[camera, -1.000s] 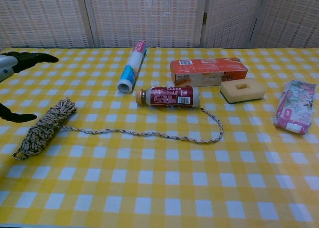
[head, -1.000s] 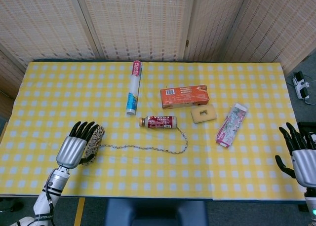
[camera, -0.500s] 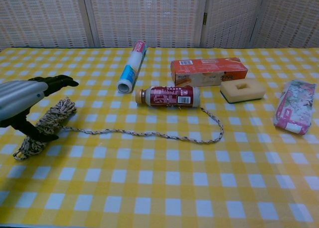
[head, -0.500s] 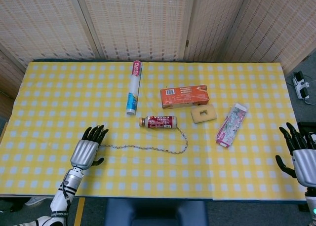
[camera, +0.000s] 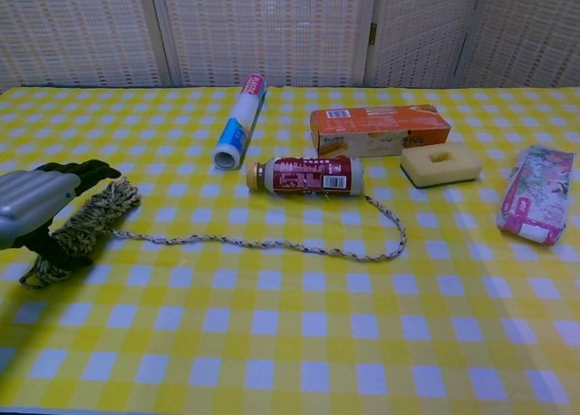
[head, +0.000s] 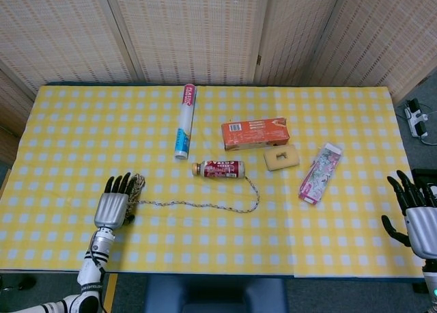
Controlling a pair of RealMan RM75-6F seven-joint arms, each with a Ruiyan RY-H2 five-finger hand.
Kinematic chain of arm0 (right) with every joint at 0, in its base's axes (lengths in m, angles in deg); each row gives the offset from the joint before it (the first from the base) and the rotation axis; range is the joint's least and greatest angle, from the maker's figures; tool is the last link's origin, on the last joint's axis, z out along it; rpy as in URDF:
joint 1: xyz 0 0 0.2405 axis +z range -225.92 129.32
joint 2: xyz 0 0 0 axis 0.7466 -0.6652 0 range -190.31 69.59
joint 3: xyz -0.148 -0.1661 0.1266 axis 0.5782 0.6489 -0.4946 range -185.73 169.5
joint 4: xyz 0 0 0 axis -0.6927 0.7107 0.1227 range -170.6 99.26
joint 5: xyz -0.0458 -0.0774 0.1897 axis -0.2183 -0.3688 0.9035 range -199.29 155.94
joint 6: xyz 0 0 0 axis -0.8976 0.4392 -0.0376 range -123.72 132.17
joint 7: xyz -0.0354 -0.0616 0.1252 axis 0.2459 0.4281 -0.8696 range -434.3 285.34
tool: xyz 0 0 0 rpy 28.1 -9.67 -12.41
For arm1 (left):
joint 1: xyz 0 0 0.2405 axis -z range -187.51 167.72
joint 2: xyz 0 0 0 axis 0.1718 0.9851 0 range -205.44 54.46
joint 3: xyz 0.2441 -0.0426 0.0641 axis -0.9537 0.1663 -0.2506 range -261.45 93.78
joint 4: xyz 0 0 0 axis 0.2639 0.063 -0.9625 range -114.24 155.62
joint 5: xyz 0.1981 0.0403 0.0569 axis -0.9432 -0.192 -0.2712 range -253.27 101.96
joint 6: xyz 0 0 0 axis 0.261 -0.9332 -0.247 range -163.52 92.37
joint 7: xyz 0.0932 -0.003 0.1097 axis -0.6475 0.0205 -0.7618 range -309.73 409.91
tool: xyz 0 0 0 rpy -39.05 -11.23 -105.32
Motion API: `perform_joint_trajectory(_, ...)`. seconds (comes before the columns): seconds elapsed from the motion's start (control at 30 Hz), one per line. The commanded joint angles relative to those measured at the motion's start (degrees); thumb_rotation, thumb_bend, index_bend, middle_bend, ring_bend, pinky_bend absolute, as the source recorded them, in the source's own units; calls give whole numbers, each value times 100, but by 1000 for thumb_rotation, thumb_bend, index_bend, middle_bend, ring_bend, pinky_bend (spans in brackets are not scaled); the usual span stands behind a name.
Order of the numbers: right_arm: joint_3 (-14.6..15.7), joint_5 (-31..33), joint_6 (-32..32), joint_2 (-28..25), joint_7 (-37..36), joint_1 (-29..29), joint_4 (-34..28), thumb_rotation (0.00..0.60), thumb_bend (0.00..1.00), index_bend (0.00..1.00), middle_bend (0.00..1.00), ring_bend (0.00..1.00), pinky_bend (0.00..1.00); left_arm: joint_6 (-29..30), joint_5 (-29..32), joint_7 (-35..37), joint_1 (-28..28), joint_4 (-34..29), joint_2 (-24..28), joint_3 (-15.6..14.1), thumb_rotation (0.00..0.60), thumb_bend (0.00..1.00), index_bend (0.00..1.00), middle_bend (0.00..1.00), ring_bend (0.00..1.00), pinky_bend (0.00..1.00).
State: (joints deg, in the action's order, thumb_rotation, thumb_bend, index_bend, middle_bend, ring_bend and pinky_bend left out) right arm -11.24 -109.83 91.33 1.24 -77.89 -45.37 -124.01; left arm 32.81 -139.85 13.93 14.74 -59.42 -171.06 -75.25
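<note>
left robot hand [camera: 38, 208]: lying over the rope bundle [camera: 80, 226] at the near-left of the table [head: 75, 121], fingers held out straight along the bundle's far left side, thumb curling in under the near side. Looks like it is closing on the bundle, bundle sitting on the cloth.
right robot hand [head: 418, 214]: hanging off the right edge of the table, fingers spread apart, holding nothing. Head view only.
rope bundle: coiled, lying slanted at the left edge under the left robot hand. Loose tail [camera: 299, 245] is running right across the cloth and curling up to the bottle.
bottle [camera: 305, 175]: lying on its side mid-table, red label, cap pointing left. Rope tail is ending just by its right end.
roll [camera: 241, 119]: lying lengthwise behind the bottle, left of centre.
orange box [camera: 379, 130]: lying flat, behind and right of the bottle.
sponge [camera: 440, 164]: just in front of the orange box's right end.
floral pack [camera: 538, 194]: far right, well apart from the rope.
</note>
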Motion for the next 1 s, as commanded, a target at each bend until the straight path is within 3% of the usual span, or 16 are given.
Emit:
perform_joint_trajectory(0.03, -1, -9, 24, -8, -9, -10, -1, 600, 417, 18, 19, 136, 52, 227, 295, -278, -35, 155, -96, 151, 600, 220, 0, 0, 9, 0)
perform_joint_trajectory(0.23, 4, -8, 29, 1, -26, -20, 7, 600, 417, 18, 19, 129, 52, 199, 517, 71, -103, 107, 119, 308, 600, 221, 51, 56, 97, 73)
perform_joint_trajectory(0.43, 1, -11, 27, 8, -25, -16, 8, 600, 416, 18, 19, 125, 52, -194, 830, 383, -79, -62, 359, 382, 600, 222, 240, 209, 249, 327)
perform_joint_trajectory(0.5, -2, -14, 32, 10, -23, -16, 8, 600, 416, 18, 19, 122, 52, -255, 859, 458, -56, -64, 390, 381, 600, 222, 266, 232, 278, 369)
perform_joint_trajectory(1.0, -2, 43, -5, 41, -61, -27, 65, 600, 417, 18, 19, 119, 52, -298, 791, 868, 61, 142, 246, 316, 600, 222, 402, 374, 407, 479)
